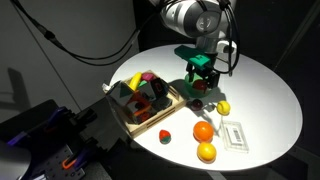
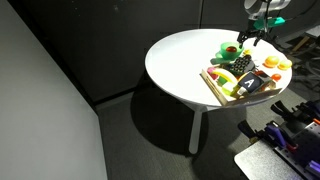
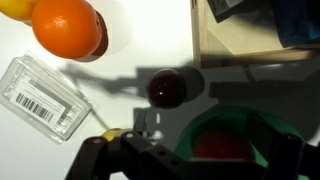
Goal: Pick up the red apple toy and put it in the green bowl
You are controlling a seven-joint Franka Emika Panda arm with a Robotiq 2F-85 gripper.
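The green bowl [image 3: 236,118] stands on the white table right under my gripper, in its shadow. It also shows in both exterior views [image 1: 188,52] [image 2: 222,47]. The red apple toy [image 3: 226,146] lies inside the bowl. In the wrist view my gripper [image 3: 205,152] has one dark finger over the bowl and the other off to its left, open and holding nothing. It hangs just above the bowl in both exterior views [image 1: 200,72] [image 2: 246,38].
A small dark red ball [image 3: 167,87] lies just beside the bowl. An orange ball [image 3: 68,27] and a clear barcoded box [image 3: 42,96] lie further off. A wooden tray [image 1: 128,113] of toys stands beside the bowl. A lemon [image 1: 224,107] and a small strawberry [image 1: 165,135] lie nearby.
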